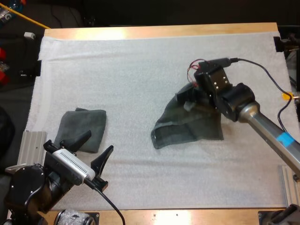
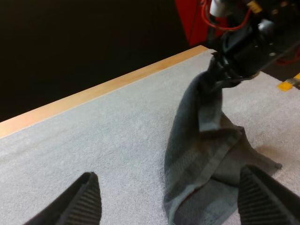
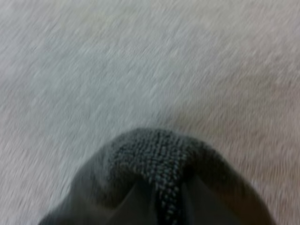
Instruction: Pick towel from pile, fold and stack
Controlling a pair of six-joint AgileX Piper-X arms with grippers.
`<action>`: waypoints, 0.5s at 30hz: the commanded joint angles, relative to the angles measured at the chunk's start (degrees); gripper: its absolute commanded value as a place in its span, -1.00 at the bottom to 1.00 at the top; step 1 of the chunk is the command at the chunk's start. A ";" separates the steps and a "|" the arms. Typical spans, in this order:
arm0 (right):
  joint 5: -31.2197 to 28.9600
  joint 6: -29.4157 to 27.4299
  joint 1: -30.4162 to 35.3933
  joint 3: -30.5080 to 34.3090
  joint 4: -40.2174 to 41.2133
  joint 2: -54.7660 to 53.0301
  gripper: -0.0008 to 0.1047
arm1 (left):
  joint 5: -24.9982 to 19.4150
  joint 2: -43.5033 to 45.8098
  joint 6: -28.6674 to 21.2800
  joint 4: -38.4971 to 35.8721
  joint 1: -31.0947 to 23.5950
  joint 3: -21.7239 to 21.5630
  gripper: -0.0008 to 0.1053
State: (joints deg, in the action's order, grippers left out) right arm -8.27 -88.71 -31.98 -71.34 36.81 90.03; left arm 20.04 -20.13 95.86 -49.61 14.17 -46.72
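pinching one corner of the crumpled towel (image 1: 187,124), my right gripper (image 1: 190,93) holds it raised over the white mat (image 1: 117,70), while my left gripper (image 1: 100,140) hangs, fingers apart, beside the folded towel (image 1: 84,129).

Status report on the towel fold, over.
Left gripper open, near folded towel. Right gripper shut on crumpled towel, one end lifted off mat. Nothing between the towels.
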 commanded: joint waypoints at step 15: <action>-0.15 -0.63 3.05 -4.81 -1.63 -2.32 0.28 | 0.39 -0.02 0.66 0.66 0.32 -0.46 0.13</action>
State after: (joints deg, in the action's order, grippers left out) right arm -7.93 -88.83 -29.24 -75.50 34.92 88.43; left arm 20.04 -20.13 95.86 -49.61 14.17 -46.72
